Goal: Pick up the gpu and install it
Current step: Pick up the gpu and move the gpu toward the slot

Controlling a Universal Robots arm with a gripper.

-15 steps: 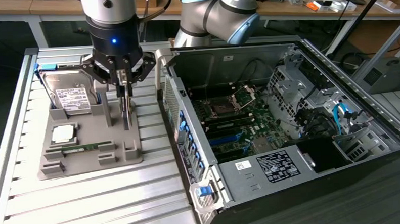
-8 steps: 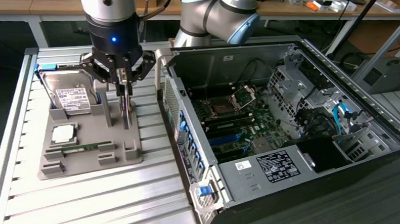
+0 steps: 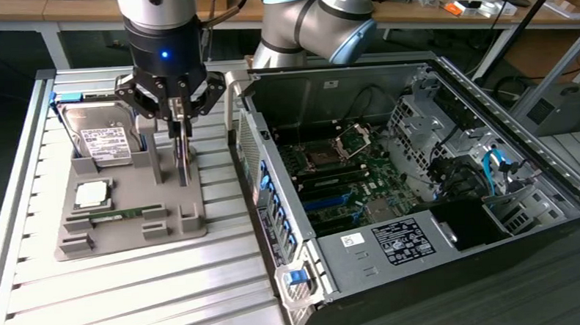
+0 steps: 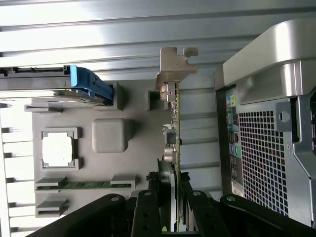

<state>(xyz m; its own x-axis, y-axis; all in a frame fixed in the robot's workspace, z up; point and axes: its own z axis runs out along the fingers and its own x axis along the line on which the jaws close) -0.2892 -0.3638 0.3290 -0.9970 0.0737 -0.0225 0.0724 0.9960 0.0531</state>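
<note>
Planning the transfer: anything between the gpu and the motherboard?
Yes: the case wall nearest the holder stands between gpu and motherboard; the case is open above. The gripper's jaws clamp the gpu's top edge.

I see a silver metal table (image 3: 120, 295) made of long ribs. 2 things sit right on it. A flat grey tray (image 3: 122, 232) lies on the exterior view's left. A big open computer case (image 3: 349, 270) lies on its side just beside the tray, on the exterior view's right.
</note>
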